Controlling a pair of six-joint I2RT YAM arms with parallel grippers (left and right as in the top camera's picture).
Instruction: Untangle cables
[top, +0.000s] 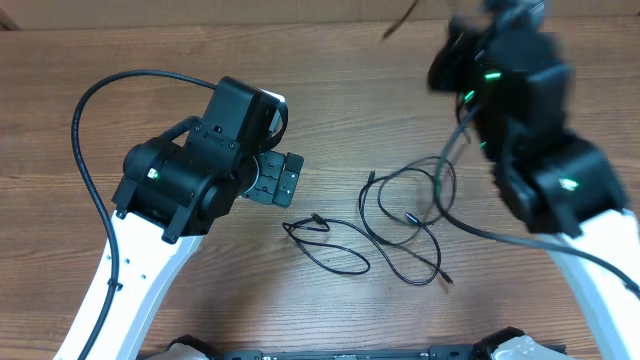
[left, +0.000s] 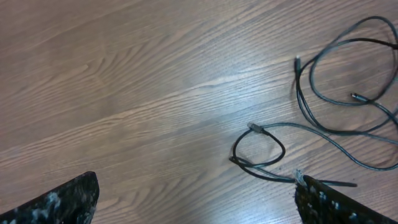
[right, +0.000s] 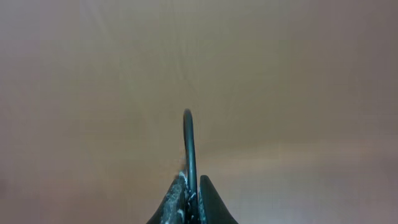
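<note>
Black cords, thin, several: I logged the cables (top: 400, 225) as loose, overlapping loops on the wooden table (top: 120, 40). They lay just beyond the left gripper (top: 280, 178), on the side towards the right arm (top: 530, 120), near it but apart from it.

Left gripper, wrist view: fingers (left: 59, 202) spread wide, little between them but bare wood. The nearest small loop (left: 258, 149), with its plug (left: 254, 127), lay ahead of that gripper and closer to its other finger (left: 339, 202). One strand showed right by that fingertip, but lay well below it, not touching.

Right gripper (right: 191, 190), wrist view: fingers pressed together on a single cable strand (right: 188, 140), which stood up out of the tips and curved over. The background was a blur.

Overhead: one strand (top: 452, 150) rose from the pile, on its side away from the left gripper, towards the blurred right arm.
</note>
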